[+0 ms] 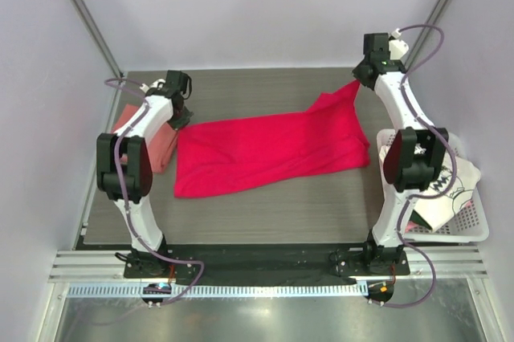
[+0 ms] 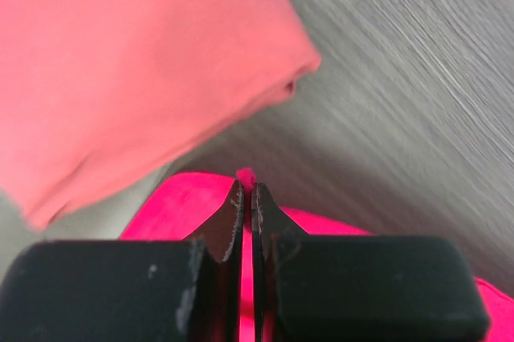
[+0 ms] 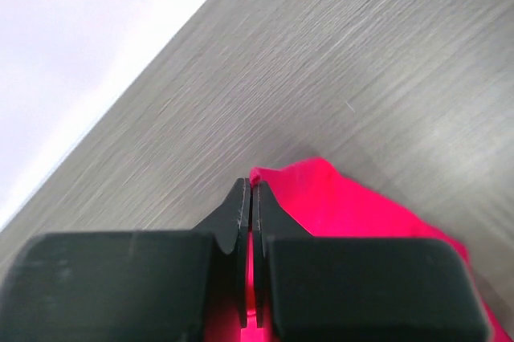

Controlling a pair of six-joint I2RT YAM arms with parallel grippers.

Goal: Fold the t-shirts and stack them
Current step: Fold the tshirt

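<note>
My left gripper [image 2: 247,187] is pressed shut, and a small nub of the red shirt [image 2: 177,209] shows pinched right at its tips. My right gripper [image 3: 248,188] is closed the same way, with a fold of the same shirt caught between the jaws and spilling off to one side. Just beyond my left fingers [image 2: 234,205] lies the pink shirt [image 2: 120,61], a soft, rounded bundle at the left edge of the table [image 1: 265,217], close to the red one. From above, the red shirt lies spread and rumpled across the middle of the table. Its left edge is at my left gripper, and its far right corner is drawn up in a peak toward my right gripper. The white shirt [image 1: 442,197] sits in a basket [image 1: 475,231] at the near right, well apart. I judge the red cloth light and quite limp. It will sag between my two holds, crease wherever it likes and drag on the table rather than slide cleanly. Both bites look thin, so a hard pull could slip the cloth free. I reckon corners and hem edges are the places to hold it, taking all layers at once, with the span kept taut so the fold lands straight.
</note>
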